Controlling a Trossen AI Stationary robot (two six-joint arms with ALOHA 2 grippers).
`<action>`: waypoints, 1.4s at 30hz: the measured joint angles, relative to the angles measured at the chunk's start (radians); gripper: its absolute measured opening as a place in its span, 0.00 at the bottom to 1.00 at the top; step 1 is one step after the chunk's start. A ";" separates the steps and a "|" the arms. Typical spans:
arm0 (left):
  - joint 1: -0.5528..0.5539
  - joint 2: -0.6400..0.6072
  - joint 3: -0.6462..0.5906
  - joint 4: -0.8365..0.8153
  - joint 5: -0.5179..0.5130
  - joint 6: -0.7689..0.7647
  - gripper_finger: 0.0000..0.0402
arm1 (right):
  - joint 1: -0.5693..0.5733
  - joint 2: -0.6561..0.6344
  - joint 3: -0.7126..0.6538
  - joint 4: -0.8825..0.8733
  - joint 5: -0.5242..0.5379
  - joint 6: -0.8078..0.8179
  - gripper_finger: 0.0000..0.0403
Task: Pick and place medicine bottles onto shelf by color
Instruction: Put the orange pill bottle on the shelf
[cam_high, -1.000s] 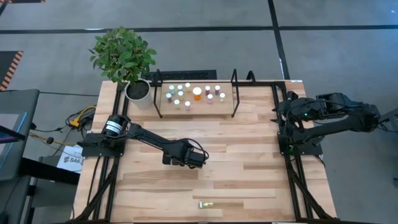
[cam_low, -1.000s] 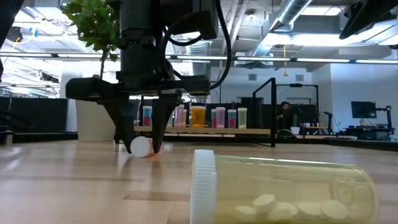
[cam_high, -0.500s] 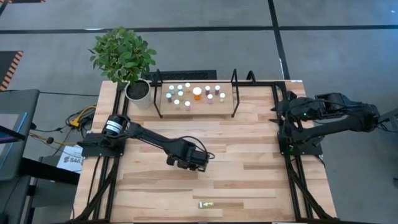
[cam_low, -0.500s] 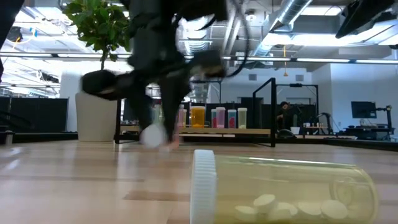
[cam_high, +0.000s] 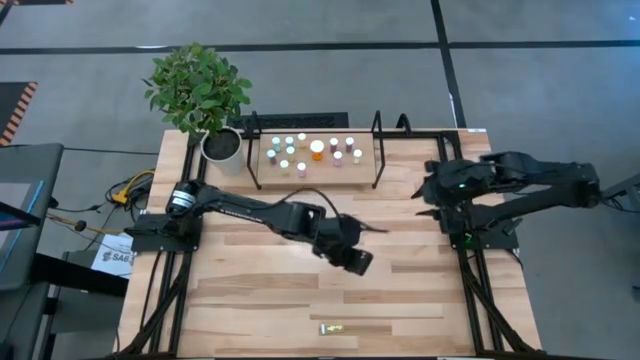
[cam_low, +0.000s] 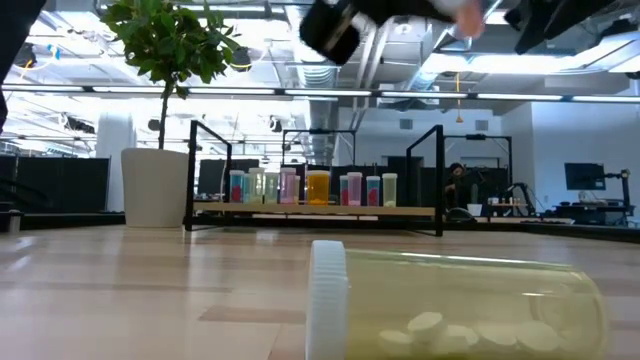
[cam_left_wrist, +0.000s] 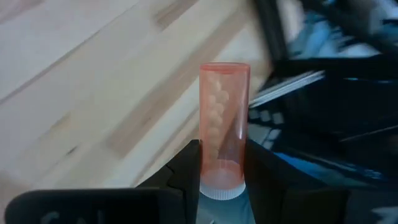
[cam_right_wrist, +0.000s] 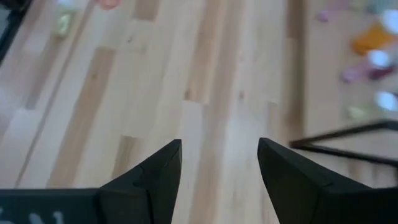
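One red bottle (cam_left_wrist: 224, 124), left gripper (cam_left_wrist: 222, 167)

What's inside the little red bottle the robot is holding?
Through the clear side of the red bottle, held in the left gripper, a stack of pale round pills shows. The fingers cover the part near its white cap, so anything there is hidden.

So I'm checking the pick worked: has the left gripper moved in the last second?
Yes. In the high view the left gripper has swung rightward along the plank table, away from the potted plant, shut on a red medicine bottle.
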 joint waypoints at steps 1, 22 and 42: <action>0.006 0.000 0.013 0.017 0.001 0.002 0.21 | 0.000 0.019 0.000 0.007 -0.021 -0.020 0.58; 0.095 0.000 0.057 0.172 0.398 0.024 0.22 | 0.345 0.193 0.029 0.291 0.063 0.033 0.58; 0.159 0.000 0.056 0.424 0.426 -0.283 0.22 | 0.482 0.266 0.101 0.319 0.360 -0.108 0.58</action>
